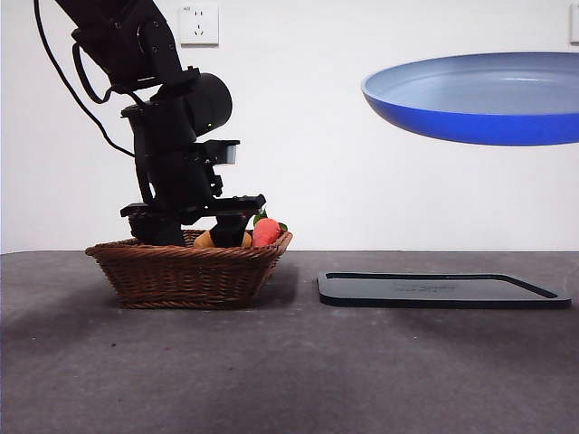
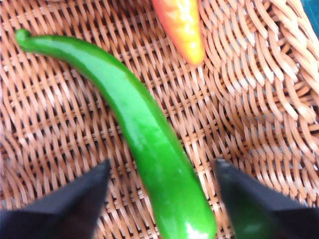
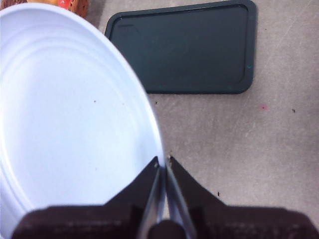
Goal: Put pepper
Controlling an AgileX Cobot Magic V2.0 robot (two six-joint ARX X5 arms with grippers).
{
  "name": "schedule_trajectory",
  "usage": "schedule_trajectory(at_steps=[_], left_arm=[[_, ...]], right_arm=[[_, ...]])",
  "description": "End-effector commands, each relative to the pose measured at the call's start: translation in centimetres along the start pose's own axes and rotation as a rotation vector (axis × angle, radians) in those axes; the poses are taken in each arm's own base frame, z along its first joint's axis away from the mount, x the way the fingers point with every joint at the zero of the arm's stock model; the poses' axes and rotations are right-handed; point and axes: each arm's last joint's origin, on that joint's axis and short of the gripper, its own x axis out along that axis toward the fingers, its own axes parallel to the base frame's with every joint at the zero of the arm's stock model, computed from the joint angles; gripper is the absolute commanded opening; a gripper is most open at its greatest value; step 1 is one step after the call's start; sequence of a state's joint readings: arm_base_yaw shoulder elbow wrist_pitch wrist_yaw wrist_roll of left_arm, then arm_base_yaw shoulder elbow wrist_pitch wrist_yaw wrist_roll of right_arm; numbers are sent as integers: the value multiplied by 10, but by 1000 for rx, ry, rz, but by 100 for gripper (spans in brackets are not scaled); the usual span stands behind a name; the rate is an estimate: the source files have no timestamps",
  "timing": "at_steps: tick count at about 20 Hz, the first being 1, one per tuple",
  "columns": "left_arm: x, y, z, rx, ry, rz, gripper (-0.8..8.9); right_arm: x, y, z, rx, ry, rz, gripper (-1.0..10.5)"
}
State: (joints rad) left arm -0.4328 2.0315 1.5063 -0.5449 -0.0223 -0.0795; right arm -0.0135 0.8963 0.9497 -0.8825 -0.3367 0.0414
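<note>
The pepper [image 2: 144, 134], long, glossy and green, lies on the woven floor of the wicker basket [image 1: 185, 267]. My left gripper [image 2: 162, 172] is down inside the basket [image 2: 259, 99], open, with one jaw on each side of the pepper and neither touching it. In the front view the pepper is hidden by the basket wall and the left arm [image 1: 176, 154]. My right gripper [image 3: 163, 162] is shut on the rim of a blue plate [image 3: 65, 119], held high in the air at the right [image 1: 479, 95].
A red-orange item [image 2: 182, 27] lies in the basket near the pepper, and shows red above the rim [image 1: 266, 232] beside a yellow-orange item [image 1: 204, 240]. A flat dark tray [image 1: 443, 289] lies on the grey table right of the basket, below the plate [image 3: 184, 47].
</note>
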Motion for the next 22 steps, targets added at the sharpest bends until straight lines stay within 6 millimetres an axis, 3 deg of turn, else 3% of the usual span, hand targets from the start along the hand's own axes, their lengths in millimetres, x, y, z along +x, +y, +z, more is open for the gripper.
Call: schedule_trajectory(at_steps=[1,7,12,17,22], left_arm=[[7,-3,2,-2,11,0,239],[7,-3,0,-21,23,-1,125],[-5,1,3,-31,3,3,111],[-51,1,12,-31,-81,-16,111],[-116,-6,13,-12,-181,-190,111]], right_arm=[[-2,1,5,2,-28,3,3],[-3,1,6,-1,-38,3,3],[-2,1,6,0,-36,3,3],[7,-2,9,13,-7,3,3],[37,-12,18,62,68,4,3]])
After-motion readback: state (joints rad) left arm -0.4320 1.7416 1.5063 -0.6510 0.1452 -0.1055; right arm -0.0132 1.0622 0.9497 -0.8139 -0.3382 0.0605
